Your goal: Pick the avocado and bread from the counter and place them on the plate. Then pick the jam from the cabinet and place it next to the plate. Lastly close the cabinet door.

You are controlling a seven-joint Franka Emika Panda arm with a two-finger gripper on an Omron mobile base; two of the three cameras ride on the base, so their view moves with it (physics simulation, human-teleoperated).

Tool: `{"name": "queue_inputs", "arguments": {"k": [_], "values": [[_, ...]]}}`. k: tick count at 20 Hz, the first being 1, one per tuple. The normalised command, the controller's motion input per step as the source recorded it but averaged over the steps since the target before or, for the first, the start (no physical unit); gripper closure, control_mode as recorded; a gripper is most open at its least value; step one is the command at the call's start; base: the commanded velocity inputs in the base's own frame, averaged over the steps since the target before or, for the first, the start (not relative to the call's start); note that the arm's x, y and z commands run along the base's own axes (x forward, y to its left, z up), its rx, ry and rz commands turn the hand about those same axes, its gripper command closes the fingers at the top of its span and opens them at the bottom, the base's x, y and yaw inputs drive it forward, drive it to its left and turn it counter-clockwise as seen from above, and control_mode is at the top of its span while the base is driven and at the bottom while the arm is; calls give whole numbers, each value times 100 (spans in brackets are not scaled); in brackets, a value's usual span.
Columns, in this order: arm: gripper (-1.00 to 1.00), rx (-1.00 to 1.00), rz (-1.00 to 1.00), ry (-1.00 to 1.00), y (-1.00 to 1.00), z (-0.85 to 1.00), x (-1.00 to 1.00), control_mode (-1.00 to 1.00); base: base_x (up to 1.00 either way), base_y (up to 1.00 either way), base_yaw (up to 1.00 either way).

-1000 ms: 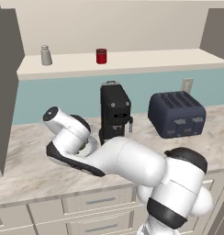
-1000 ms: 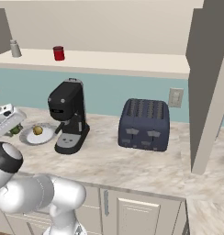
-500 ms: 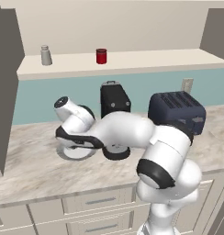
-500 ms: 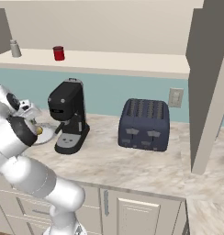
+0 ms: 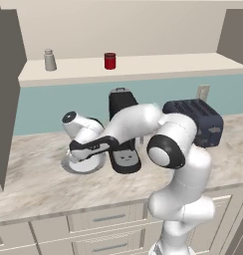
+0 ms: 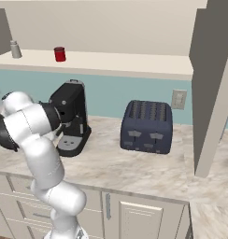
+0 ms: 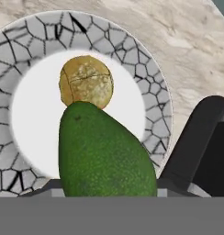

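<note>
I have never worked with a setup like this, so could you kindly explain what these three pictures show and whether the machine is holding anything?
A white robot arm in a simulated kitchen. Two pictures come from cameras behind it, left and right; the third looks along its end effector. On the counter are a black coffee machine, a dark toaster and a plate. The bread lies on the plate. The avocado fills the hand picture, apparently gripped above the plate. The jam stands on the cabinet shelf.

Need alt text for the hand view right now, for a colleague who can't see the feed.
A large green avocado fills the lower middle of the picture, above a round white plate with a grey crackled rim. The golden-brown bread lies on the plate just beyond it, with marble counter and part of the black coffee machine alongside.
</note>
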Motion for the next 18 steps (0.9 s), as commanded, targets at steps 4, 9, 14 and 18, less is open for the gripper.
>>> {"name": "queue_inputs", "arguments": {"k": [4,9,14,18], "values": [[-100,0,0,0,22,-11,55,-100,0,0,0],[-100,0,-7,-3,8,22,16,-100,0,0,0],[-100,0,-12,-13,8,69,3,-100,0,0,0],[-100,0,-15,-14,0,98,-24,-100,0,0,0]]}}
